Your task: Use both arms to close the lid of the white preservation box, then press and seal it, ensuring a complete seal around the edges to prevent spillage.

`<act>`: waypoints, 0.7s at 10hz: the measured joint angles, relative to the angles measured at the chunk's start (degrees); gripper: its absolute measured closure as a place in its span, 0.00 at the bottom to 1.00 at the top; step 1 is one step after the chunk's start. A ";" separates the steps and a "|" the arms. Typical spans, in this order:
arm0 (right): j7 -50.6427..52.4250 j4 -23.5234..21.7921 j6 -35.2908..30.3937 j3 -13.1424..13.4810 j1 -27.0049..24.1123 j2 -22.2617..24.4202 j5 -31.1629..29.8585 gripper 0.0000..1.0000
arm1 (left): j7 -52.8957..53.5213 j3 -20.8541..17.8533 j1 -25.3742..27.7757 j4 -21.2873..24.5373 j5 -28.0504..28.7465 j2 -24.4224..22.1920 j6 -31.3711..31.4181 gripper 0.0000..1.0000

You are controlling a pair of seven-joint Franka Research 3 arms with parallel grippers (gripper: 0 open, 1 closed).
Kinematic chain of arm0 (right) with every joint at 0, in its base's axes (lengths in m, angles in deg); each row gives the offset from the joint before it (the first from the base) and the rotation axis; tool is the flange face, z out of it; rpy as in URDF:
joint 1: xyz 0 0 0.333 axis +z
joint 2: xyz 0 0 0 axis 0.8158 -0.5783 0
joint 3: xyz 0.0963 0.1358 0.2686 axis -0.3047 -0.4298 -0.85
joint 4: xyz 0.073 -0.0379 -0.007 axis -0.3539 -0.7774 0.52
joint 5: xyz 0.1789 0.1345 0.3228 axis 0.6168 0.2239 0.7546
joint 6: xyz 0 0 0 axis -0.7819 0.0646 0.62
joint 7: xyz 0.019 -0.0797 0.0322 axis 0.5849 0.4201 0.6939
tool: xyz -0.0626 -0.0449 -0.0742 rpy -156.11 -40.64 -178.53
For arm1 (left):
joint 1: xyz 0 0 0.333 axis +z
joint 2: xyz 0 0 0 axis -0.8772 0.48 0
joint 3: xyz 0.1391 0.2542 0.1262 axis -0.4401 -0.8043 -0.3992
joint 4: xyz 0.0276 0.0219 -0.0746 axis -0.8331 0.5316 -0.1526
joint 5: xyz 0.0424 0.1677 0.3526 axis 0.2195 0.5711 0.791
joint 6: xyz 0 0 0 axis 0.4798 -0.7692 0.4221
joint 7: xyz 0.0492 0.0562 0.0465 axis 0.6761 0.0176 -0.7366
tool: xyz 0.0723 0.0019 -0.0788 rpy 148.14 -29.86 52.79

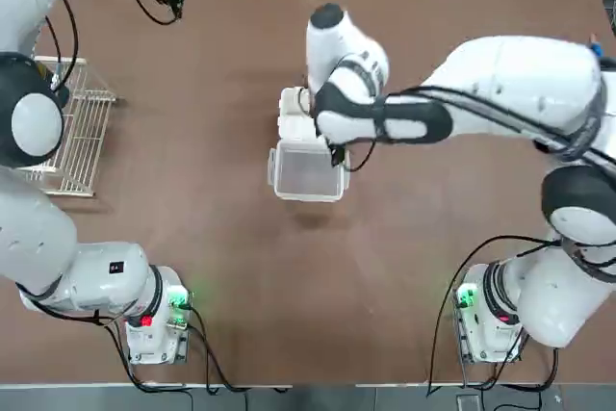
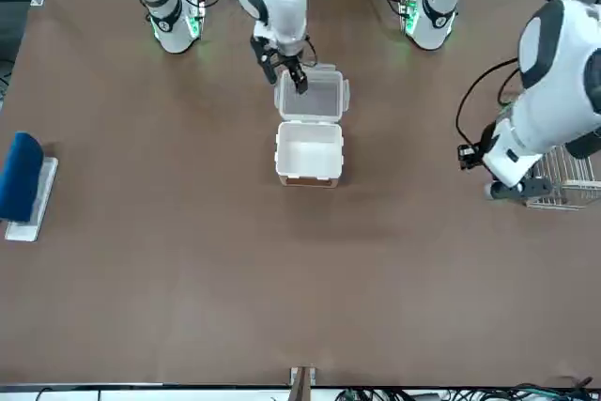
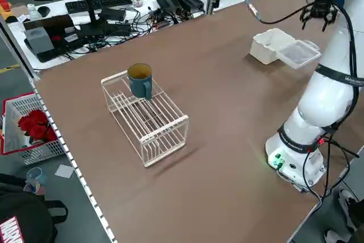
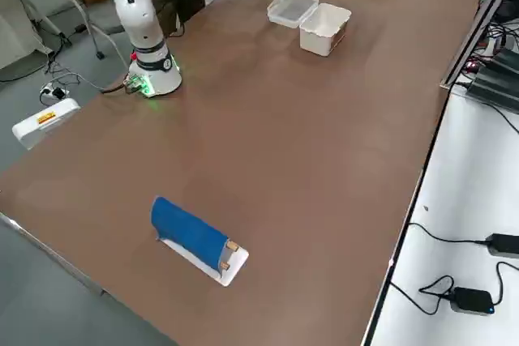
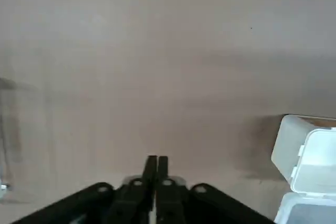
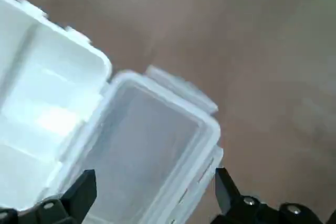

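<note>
Right gripper [image 6: 157, 170] over one lid [image 6: 139, 135]; left gripper [image 5: 157, 158] near one rack [image 2: 569, 181].

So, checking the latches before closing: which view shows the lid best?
The right wrist view: the lid fills its middle, flaps visible. Top, front and both side views show it smaller; left wrist only a corner.

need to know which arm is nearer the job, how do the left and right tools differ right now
The left tool is shut; the right tool is open. The left tool is off to the side, over bare table near the wire rack; the right tool is by the box's opened lid. Neither tool holds anything.
</note>
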 joint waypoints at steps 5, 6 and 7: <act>-15.66 -7.18 15.32 0.10 8.84 -2.66 0.27 0.08 | -3.94 3.94 0.17 11.74 -4.13 -0.69 9.64 0.99; -17.03 -7.70 16.51 0.12 9.36 -2.72 0.29 0.13 | -4.08 3.93 0.42 12.03 -5.43 -0.87 9.75 0.99; -17.91 -8.00 17.54 0.14 9.51 -2.85 0.29 0.28 | -4.27 3.93 0.57 12.08 -6.04 -1.07 9.78 0.99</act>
